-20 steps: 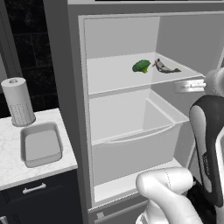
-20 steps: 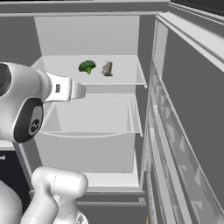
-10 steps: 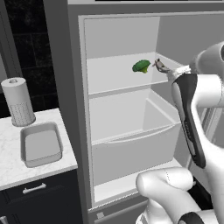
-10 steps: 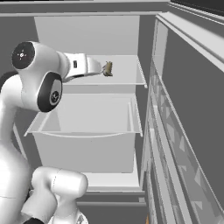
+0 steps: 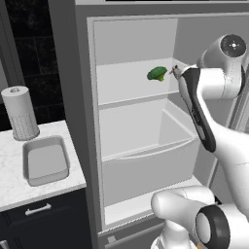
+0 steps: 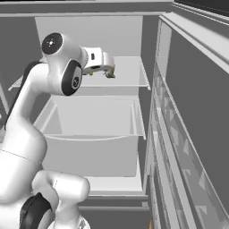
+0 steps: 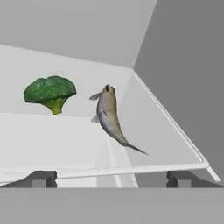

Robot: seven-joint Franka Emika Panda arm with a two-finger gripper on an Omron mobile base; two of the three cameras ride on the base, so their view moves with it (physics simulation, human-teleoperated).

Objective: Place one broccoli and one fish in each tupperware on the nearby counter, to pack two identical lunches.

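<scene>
Reaching level into the fridge, the pincer [image 7: 112, 178] gapes wide before the fish [image 7: 109, 117] beside broccoli [image 7: 49, 92].

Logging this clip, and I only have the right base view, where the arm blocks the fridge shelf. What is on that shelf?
Observer: A broccoli and a fish lie side by side on the fridge shelf, apart from each other.
Operator: Is the gripper on either one?
Observer: No. The gripper is open and short of the shelf edge, with the fish ahead of it.
Operator: Any tupperware around?
Observer: One tupperware sits on the counter left of the fridge, with nothing in it.
Operator: Anything beside it?
Observer: A paper towel roll stands behind it.
</scene>
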